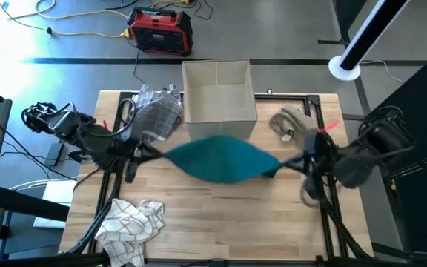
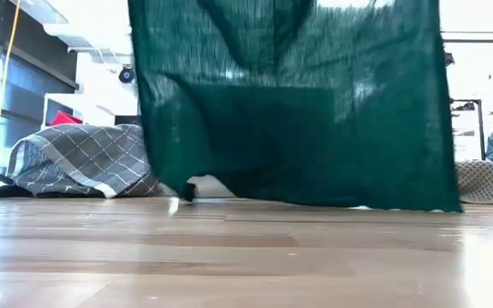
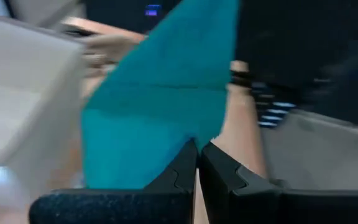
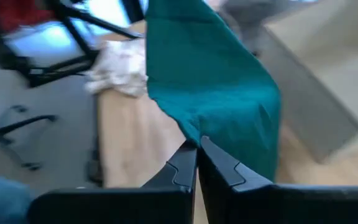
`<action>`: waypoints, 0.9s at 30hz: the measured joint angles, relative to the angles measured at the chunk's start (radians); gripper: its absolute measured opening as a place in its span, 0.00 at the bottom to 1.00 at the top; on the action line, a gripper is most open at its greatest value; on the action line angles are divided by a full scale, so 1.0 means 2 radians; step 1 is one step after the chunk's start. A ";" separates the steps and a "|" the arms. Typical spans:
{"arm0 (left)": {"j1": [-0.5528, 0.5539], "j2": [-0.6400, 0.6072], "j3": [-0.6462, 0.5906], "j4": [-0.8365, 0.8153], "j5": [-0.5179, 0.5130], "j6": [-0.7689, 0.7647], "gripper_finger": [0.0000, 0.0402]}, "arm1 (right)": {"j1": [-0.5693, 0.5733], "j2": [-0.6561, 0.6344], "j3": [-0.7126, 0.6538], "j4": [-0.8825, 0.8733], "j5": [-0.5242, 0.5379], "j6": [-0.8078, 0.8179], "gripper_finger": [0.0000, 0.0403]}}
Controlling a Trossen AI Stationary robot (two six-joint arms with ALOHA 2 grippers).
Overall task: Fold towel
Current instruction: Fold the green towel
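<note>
A teal towel (image 1: 221, 157) is stretched between my two grippers above the middle of the table. In the low view the towel (image 2: 298, 111) hangs as a wide curtain, its lower edge just above the wood. My left gripper (image 1: 148, 153) is shut on the towel's left end, my right gripper (image 1: 293, 162) on its right end. My left gripper pinches a corner of the towel (image 3: 194, 138) between its two fingertips, coming level from the table's left. The cloth spreads away from the fingers and hangs below them. My right gripper pinches the opposite corner (image 4: 197, 140) between its fingertips, coming level from the table's right. The towel's top edge sags slightly between the two holds.
An open cardboard box (image 1: 218, 93) stands at the far middle. A grey checked cloth (image 1: 156, 113) lies far left, a beige cloth (image 1: 291, 122) far right, and a white checked cloth (image 1: 130, 222) near left. The near middle of the table (image 1: 228, 222) is bare wood.
</note>
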State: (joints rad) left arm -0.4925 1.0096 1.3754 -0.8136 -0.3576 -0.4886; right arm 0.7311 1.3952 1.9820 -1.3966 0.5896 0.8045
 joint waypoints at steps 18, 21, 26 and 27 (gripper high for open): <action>-0.025 0.000 0.021 0.113 0.122 -0.004 0.00 | 0.136 -0.001 0.000 0.061 0.090 -0.017 0.00; -0.010 0.002 0.019 0.069 0.117 -0.011 0.00 | 0.134 -0.001 0.000 0.009 0.119 0.035 0.00; 0.005 0.014 -0.023 -0.031 0.124 -0.068 0.00 | 0.103 0.007 -0.035 -0.070 0.095 0.168 0.00; 0.007 0.016 -0.036 -0.042 0.127 -0.070 0.00 | 0.097 0.005 -0.053 -0.067 0.086 0.159 0.00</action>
State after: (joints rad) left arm -0.4792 1.0420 1.3038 -0.8970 -0.1045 -0.6280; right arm 0.9254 1.4054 1.8751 -1.5310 0.7614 1.1222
